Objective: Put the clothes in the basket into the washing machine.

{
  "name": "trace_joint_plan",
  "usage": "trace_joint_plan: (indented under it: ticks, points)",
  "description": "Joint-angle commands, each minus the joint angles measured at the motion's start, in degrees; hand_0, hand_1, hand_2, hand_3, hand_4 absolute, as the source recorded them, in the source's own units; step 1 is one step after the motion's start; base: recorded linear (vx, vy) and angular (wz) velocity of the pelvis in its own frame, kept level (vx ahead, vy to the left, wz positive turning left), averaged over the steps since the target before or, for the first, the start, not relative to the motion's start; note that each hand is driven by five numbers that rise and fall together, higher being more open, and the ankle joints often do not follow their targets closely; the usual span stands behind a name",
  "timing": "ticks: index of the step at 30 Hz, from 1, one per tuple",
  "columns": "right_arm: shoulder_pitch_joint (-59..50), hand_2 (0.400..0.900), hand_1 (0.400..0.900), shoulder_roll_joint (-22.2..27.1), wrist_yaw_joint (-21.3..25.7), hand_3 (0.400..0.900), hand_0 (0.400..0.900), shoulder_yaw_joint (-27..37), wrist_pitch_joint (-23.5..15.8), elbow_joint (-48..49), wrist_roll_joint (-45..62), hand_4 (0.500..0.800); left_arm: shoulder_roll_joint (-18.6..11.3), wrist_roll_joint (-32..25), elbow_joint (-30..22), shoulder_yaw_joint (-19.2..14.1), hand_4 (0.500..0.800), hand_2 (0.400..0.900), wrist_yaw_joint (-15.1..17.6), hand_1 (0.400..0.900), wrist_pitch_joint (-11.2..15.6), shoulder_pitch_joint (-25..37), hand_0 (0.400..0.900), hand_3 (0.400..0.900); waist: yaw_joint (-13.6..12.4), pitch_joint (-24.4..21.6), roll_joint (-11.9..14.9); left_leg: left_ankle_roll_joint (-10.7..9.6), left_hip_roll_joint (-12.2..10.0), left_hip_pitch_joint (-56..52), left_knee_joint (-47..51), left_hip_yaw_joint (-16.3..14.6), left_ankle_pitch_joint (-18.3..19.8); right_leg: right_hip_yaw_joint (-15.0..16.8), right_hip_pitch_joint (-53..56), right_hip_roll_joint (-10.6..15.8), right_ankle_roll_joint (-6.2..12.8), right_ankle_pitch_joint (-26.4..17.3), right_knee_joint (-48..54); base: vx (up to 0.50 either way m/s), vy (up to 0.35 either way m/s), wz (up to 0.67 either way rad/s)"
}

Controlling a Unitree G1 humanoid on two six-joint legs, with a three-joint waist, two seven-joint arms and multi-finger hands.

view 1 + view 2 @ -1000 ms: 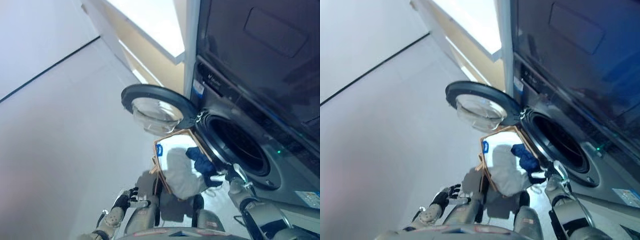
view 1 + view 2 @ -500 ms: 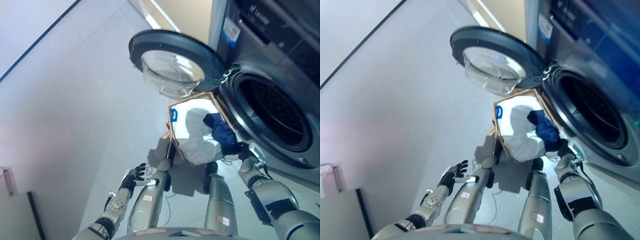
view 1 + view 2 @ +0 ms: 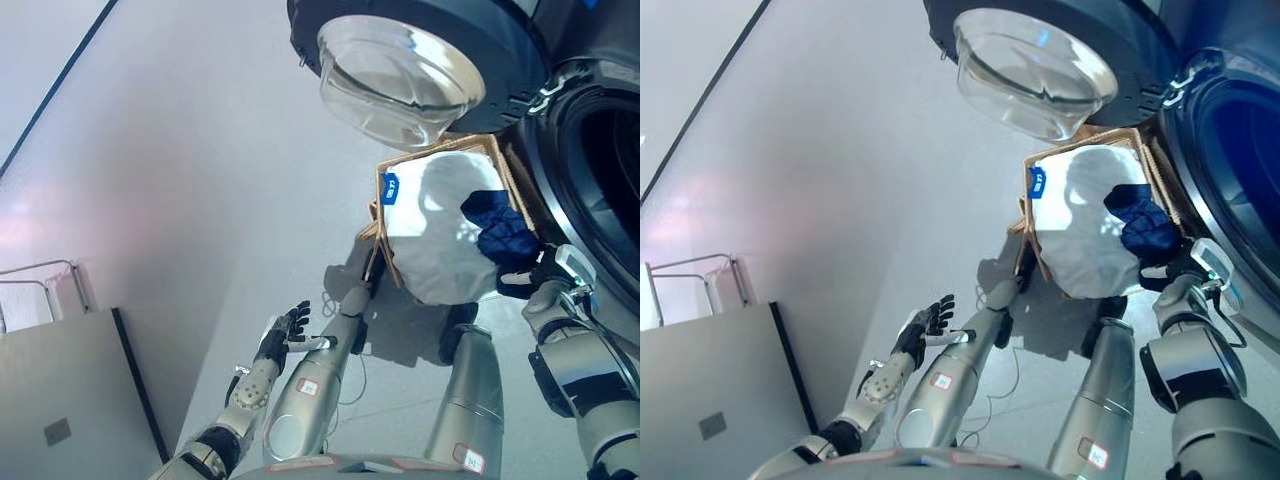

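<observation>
A rectangular woven tan basket (image 3: 381,205) with a white cloth lining is sitting on the pale floor, directly under the open round glass door (image 3: 400,65) of the dark front-loading washing machine (image 3: 1230,150). A crumpled dark blue garment (image 3: 503,233) is lying at the basket's right edge, close to the machine's drum opening.

The right hand (image 3: 532,277) is reaching in at the near right side of the basket and appears to be touching the lower edge of the blue garment; whether its fingers are closing on the cloth I cannot tell, since they are dark against dark fabric. The left hand (image 3: 283,335) is hanging well to the left of the basket, fingers spread and holding nothing.

The garment is likely handling as light, soft and limp, so it will probably drape and trail when lifted. Gathering a thick bunched fold near its middle seems safer than pinching a loose edge.
</observation>
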State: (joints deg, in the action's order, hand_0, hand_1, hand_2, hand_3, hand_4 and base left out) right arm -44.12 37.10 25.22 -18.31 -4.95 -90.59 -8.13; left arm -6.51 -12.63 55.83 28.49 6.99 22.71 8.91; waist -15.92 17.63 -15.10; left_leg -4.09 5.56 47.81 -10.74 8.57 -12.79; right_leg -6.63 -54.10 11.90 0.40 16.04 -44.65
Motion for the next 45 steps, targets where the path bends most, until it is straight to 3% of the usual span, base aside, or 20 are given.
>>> trace_joint_plan:
  ticks: [1, 8, 10, 17, 19, 27, 32, 38, 45]
  points:
    - [-2.0, 0.9, 0.9, 6.4, 3.2, 0.9, 0.9, -0.2, -0.6, 0.2, 0.3, 0.8, -0.7, -2.0, -0.8, -0.4, 0.8, 0.9, 1.8, 0.9, 1.0, -1.2, 0.9, 0.9, -0.4, 2.2, -3.9, 3.5, 4.4, 2.1, -9.6, -2.3, 10.6, 0.3, 3.1, -1.1, -0.21, -7.2, 8.4, 0.01, -0.033, 0.19]
    - [-1.8, 0.9, 0.9, 4.2, 3.4, 0.9, 0.9, 0.6, -0.7, 0.6, 1.3, 0.8, -1.1, -1.7, -1.1, -0.1, 0.8, 0.9, 1.6, 0.9, 1.0, -2.1, 0.9, 0.9, -1.3, 2.4, -4.1, 3.7, 5.3, 1.8, -9.5, -1.0, 10.3, -0.6, 3.4, -0.6, -0.1, -6.6, 7.5, 0.02, -0.013, 0.11]
    - [-2.1, 0.4, 0.4, 2.9, 3.6, 0.4, 0.4, 0.7, -0.4, 0.1, 1.2, 0.5, -1.2, -1.3, 0.0, -0.2, 0.8, 0.9, 1.6, 0.9, 0.9, -2.3, 0.9, 0.9, -1.6, 2.3, -4.0, 3.8, 5.6, 1.5, -9.7, -0.8, 10.3, -0.9, 3.8, -0.5, -0.11, -6.6, 7.6, 0.0, 0.012, 0.06]
    - [-6.0, 0.4, 0.4, 3.3, 4.8, 0.4, 0.4, -0.1, 0.4, 0.5, 0.9, 0.5, -1.5, -1.3, 2.3, 0.1, 0.8, 0.9, 1.9, 0.9, 1.0, -1.4, 0.9, 0.9, -1.8, 2.1, -3.3, 3.8, 5.6, 0.7, -9.0, -0.4, 9.9, -1.1, 4.9, -0.5, -0.08, -7.1, 8.5, 0.0, 0.01, 0.01]
    - [-10.1, 0.4, 0.4, 3.8, 4.4, 0.4, 0.4, -1.8, 0.1, 1.0, 0.8, 0.5, -2.1, -1.7, 4.3, 0.2, 0.8, 0.9, 2.1, 0.9, 1.0, 0.4, 0.9, 0.9, -1.0, 2.2, -2.4, 3.8, 5.3, 0.5, -8.5, -0.7, 9.7, -0.8, 5.0, -1.1, -0.16, -7.6, 9.2, 0.0, 0.023, -0.19]
    - [-5.0, 0.4, 0.4, -0.5, 5.1, 0.4, 0.4, -0.1, -1.0, 2.5, 1.9, 0.5, -1.4, -3.7, 8.6, -2.4, 0.8, 0.9, 3.5, 0.9, 1.0, 4.2, 0.9, 0.9, 2.9, 4.1, -0.1, 3.3, 4.6, -0.8, -7.8, -1.2, 9.6, -0.3, 6.6, -2.2, -0.41, -8.4, 11.1, 0.0, 0.01, -0.1]
    - [-6.9, 0.4, 0.4, -0.6, 4.7, 0.4, 0.4, 0.7, -1.0, 1.2, 4.3, 0.5, -1.6, -3.0, 7.6, -2.8, 0.8, 0.9, 3.7, 0.9, 0.8, 2.1, 0.9, 0.9, 2.0, 3.8, -0.2, 3.3, 4.5, -3.0, -6.9, -1.0, 9.5, -0.8, 9.5, -2.2, -0.2, -8.9, 13.1, 0.01, -0.001, -0.03]
    - [-5.1, 0.4, 0.4, -5.5, 5.7, 0.4, 0.4, 8.7, -6.3, 6.5, 18.5, 0.5, -2.0, -4.7, 10.7, -3.8, 0.8, 0.9, 4.3, 0.9, 1.3, 1.7, 0.9, 0.9, 4.3, 2.9, 1.9, 3.4, 3.3, -8.0, -3.6, -2.2, 9.6, 0.2, 14.7, -3.5, 0.5, -10.9, 19.2, 0.04, 0.016, -0.28]
    - [-3.2, 0.4, 0.4, -11.2, 3.9, 0.4, 0.4, 20.2, -14.8, 10.7, 42.3, 0.5, -2.2, -6.2, 11.6, -4.0, 0.8, 0.9, 4.5, 0.9, 2.4, 0.0, 0.9, 0.9, 5.9, 1.3, 1.8, 3.8, 2.1, -12.8, -0.3, -4.2, 8.4, 1.1, 20.2, -4.4, 1.21, -14.7, 26.4, 0.0, 0.046, -0.31]
